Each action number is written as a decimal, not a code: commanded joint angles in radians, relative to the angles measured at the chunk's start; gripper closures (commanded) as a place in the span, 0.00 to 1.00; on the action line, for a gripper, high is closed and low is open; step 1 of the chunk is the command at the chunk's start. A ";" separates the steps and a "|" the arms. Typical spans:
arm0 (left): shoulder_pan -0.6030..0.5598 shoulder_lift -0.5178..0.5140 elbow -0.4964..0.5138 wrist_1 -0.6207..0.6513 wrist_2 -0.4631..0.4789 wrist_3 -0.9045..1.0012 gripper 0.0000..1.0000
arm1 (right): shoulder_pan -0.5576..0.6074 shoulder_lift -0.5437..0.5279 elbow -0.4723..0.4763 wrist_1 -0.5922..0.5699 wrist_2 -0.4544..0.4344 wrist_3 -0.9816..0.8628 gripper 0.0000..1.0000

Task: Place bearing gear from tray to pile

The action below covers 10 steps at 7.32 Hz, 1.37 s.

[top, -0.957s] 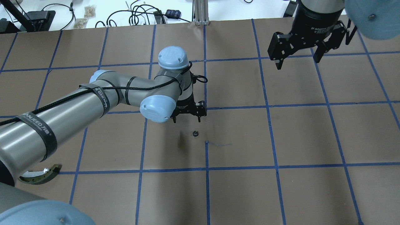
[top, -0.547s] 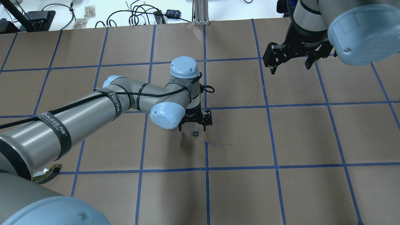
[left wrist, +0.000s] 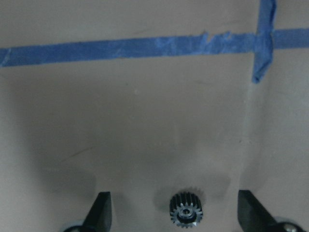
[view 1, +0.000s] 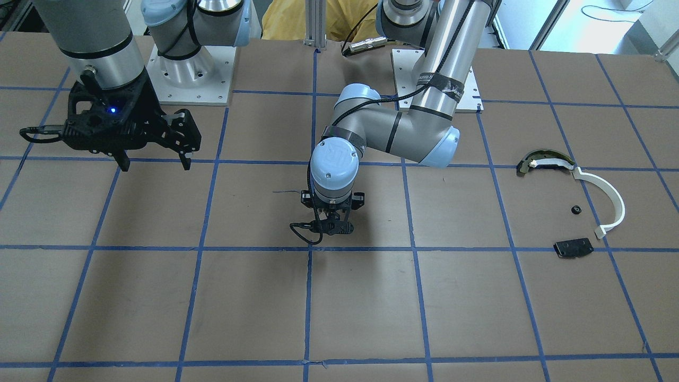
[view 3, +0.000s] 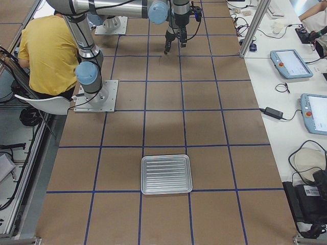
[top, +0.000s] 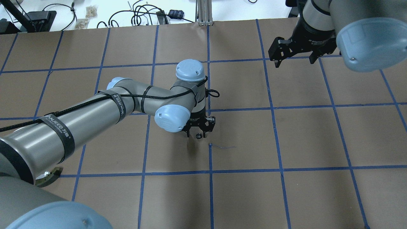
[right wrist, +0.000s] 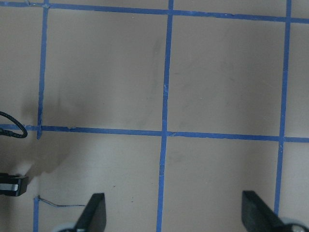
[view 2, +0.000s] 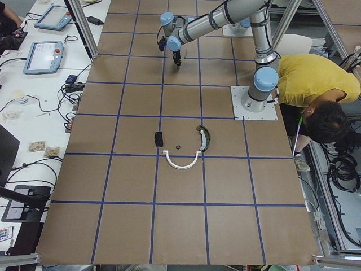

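Observation:
The bearing gear [top: 198, 136] is a small black toothed wheel lying flat on the brown paper near the table's middle. In the left wrist view the gear [left wrist: 187, 211] sits between the two fingers, touching neither. My left gripper [top: 197, 133] is open and low over the gear, straddling it. My right gripper [top: 294, 61] is open and empty, high over the far right. The pile shows in the front view: an olive-and-white arc piece [view 1: 541, 161], a white curved strip [view 1: 611, 204], a black plate [view 1: 573, 248] and a small dark part [view 1: 575, 209].
A silver tray [view 3: 166, 174] stands bare at the table's end on my right. The arc piece [top: 47, 177] peeks out under my left arm. Cables and boxes lie beyond the far edge. A person in yellow [view 3: 48, 51] sits behind the bases.
My left gripper has moved toward me and down, from short of the gear to straddling it. My right arm has come down a little. The gear has not moved.

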 commanded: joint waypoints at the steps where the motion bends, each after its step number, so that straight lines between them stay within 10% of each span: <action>1: 0.001 0.004 -0.001 -0.020 -0.006 -0.011 1.00 | -0.023 -0.002 0.002 0.002 0.001 -0.006 0.00; 5: 0.031 0.035 0.024 -0.017 0.012 -0.017 1.00 | -0.026 -0.002 0.002 0.021 0.000 -0.008 0.00; 10: 0.546 0.108 0.115 -0.151 0.187 0.484 1.00 | -0.034 0.000 -0.047 0.076 0.000 -0.006 0.00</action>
